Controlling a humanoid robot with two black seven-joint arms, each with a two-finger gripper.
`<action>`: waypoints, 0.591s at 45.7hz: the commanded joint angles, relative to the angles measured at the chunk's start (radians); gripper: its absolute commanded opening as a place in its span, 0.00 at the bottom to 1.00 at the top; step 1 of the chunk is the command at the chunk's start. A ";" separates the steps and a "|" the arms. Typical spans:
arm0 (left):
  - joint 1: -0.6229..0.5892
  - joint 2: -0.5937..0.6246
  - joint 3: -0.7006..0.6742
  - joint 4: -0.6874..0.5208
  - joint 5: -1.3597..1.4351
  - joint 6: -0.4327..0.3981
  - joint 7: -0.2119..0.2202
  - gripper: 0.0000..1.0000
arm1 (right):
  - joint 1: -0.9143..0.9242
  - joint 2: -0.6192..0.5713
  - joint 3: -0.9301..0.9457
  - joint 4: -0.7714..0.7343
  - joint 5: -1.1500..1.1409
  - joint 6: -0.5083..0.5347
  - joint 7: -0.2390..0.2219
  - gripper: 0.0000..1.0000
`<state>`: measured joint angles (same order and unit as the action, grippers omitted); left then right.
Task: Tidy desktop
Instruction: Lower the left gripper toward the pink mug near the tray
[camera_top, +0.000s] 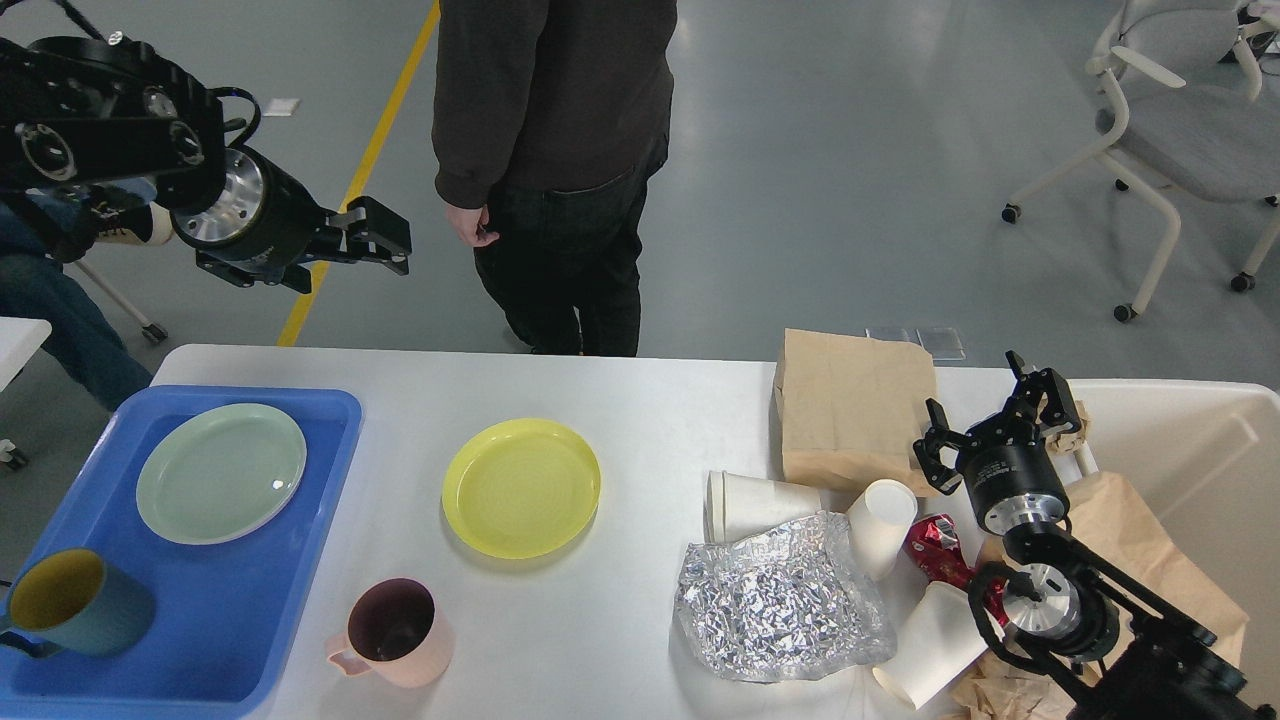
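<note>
— White, smooth and matte, the bench (620, 400) fills the lower half of the view, with rubbish crowded at its right end and dishes toward its left. What on it is the easiest to lift?

— Probably the yellow plate (521, 487), lying flat and alone near the middle. It looks like stiff plastic, light but slick, so the raised rim is the place to pinch; the flat face gives nothing to hold.

— And the pink mug (393, 634) near the front edge?

— Rigid, upright, its handle turned to the left. The wall at the lip or the handle would both serve. It likely belongs in the blue tray (330, 420), where a green plate (221, 472) and a blue mug (75, 602) already sit.

— The right-hand pile?

— All soft and light. The crumpled foil (780, 610) will crush and may spring back; the paper cups (880, 525) lie tipped over and would dent under a hard squeeze. The brown paper bag (850, 405) is limp, so a fold or an edge is best. The cream bin (1180, 450) stands just beside them.

— How do the tools stand?

— The right tool (985, 425) hovers over the bag and cups with its fingers spread, holding nothing. The left tool (385, 240) hangs high beyond the far edge, well apart from everything; its fingers are parted.
</note>
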<state>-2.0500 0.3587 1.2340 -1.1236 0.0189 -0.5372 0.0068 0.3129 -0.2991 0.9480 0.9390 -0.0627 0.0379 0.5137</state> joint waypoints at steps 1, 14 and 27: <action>-0.091 -0.102 0.062 -0.056 -0.010 -0.101 0.005 0.97 | 0.000 0.000 0.000 0.000 0.001 -0.001 0.000 1.00; -0.393 -0.210 0.179 -0.407 -0.197 -0.239 -0.018 0.97 | 0.000 0.000 0.000 -0.002 0.000 0.000 0.000 1.00; -0.500 -0.265 0.266 -0.553 -0.250 -0.224 -0.123 0.97 | 0.000 0.000 0.000 -0.002 0.000 0.000 0.000 1.00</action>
<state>-2.5428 0.0957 1.4669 -1.6578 -0.1962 -0.7630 -0.0883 0.3129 -0.2991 0.9480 0.9372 -0.0626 0.0376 0.5143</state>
